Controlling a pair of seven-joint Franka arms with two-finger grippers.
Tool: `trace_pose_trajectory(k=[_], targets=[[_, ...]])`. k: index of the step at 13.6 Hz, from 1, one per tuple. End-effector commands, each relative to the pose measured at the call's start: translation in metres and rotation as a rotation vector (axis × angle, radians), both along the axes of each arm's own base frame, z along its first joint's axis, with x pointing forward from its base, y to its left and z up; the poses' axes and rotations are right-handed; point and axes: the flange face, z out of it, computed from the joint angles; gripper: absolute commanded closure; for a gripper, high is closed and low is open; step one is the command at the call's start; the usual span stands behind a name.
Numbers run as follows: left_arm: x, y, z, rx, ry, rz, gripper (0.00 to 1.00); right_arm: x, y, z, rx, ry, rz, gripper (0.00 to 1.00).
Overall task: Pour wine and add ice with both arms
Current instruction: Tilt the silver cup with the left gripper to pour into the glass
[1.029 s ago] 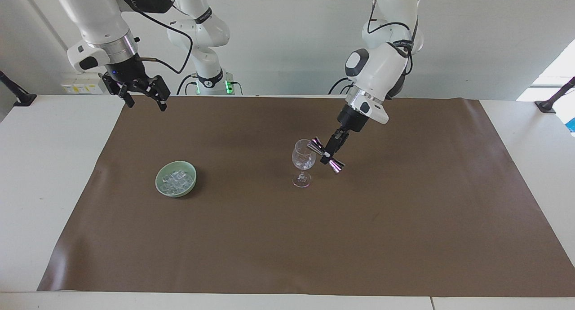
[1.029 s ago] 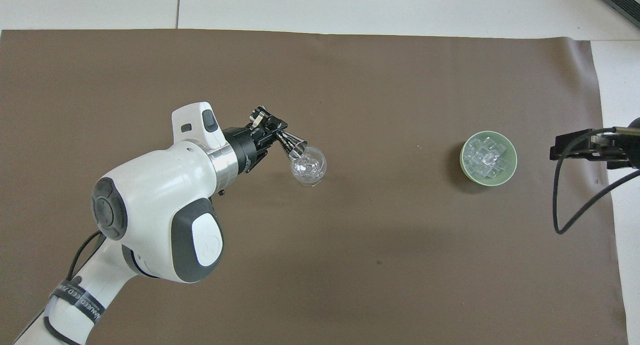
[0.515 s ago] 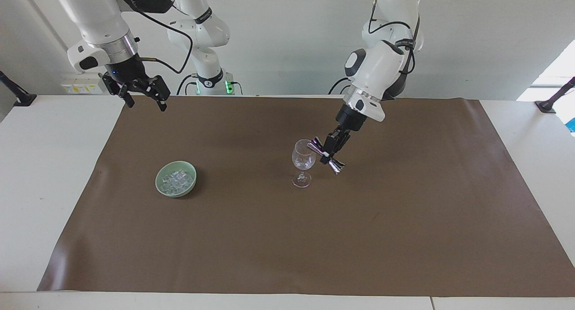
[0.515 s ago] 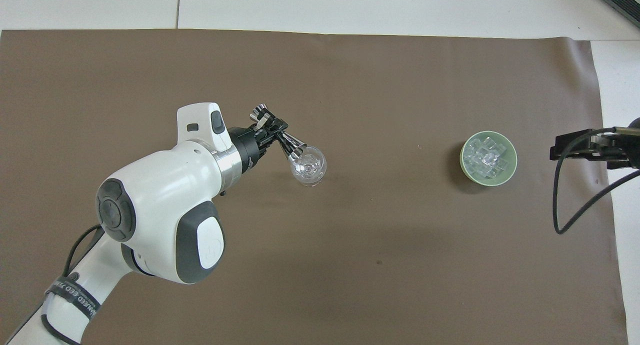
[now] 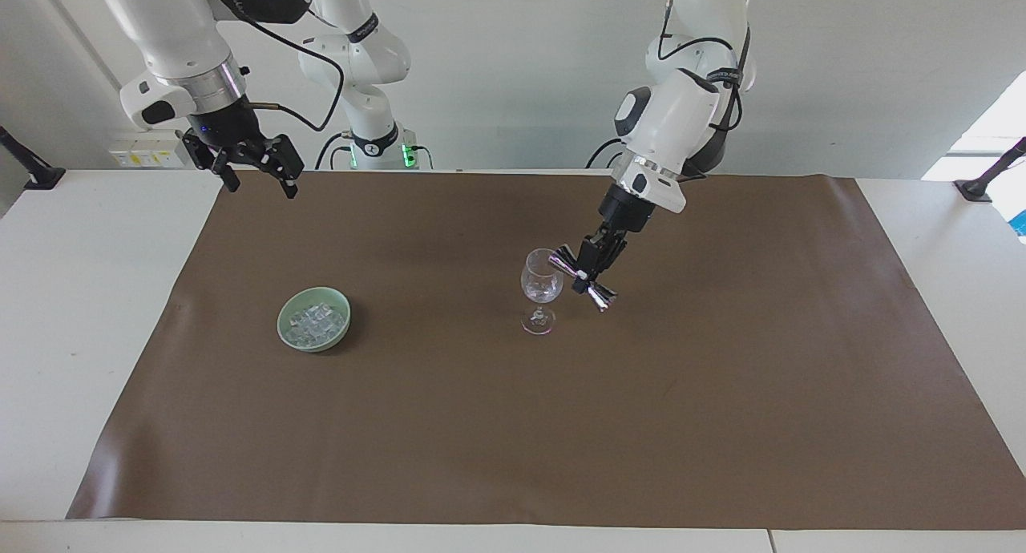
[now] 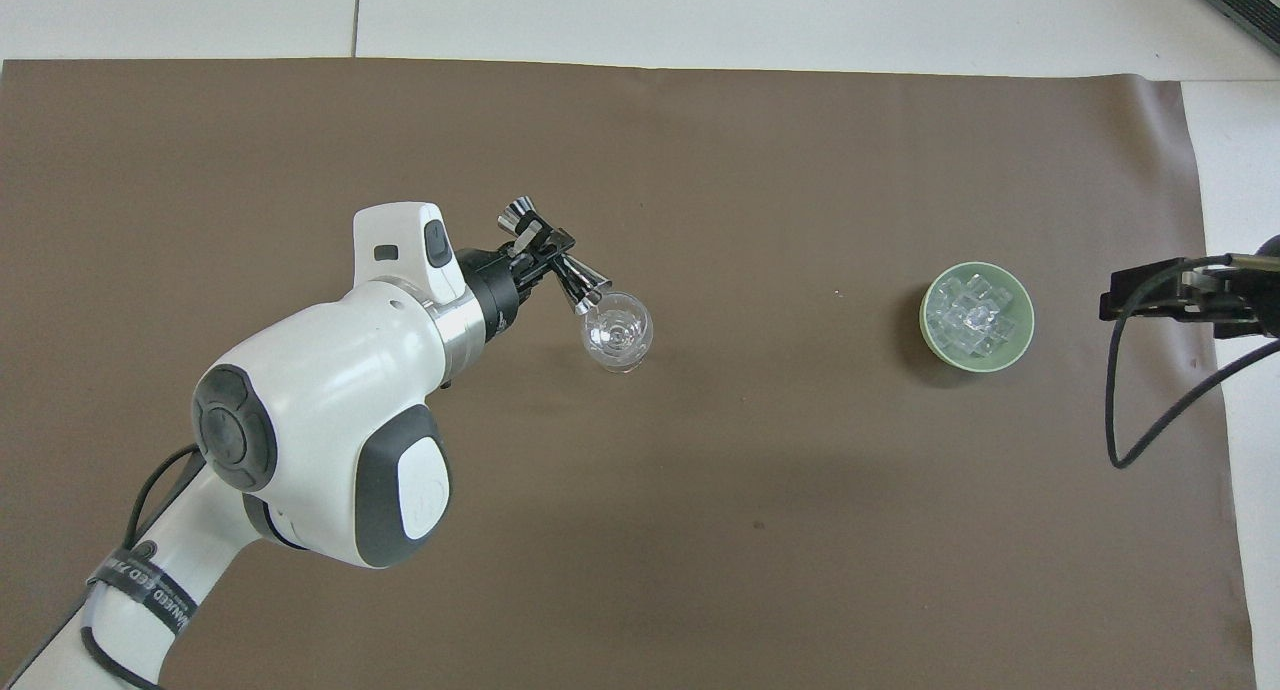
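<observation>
So your left gripper has its fingers clamped tight on the waist of a shiny double-cone metal jigger, tipped with one mouth at the rim of the clear stemmed wine glass mid-desk. Your right gripper waits with fingers spread wide and empty, over the brown mat's edge at its own end. The small clear ice cubes sit heaped in the pale green bowl, well apart from those fingers; I'd guess they're slick and light, so pinch one across flat faces.
</observation>
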Motion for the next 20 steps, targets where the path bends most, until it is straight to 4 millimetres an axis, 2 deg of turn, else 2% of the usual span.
trace_pose_trajectory(k=[1,20], targets=[[0.003,-0.007,0.006,-0.004,-0.07,0.007,1.0,-0.006,-0.001,0.002,-0.006,0.0,0.022,0.0],[-0.002,-0.03,0.011,0.196,-0.204,-0.174,1.0,-0.006,-0.001,0.002,-0.006,0.0,0.022,0.0]])
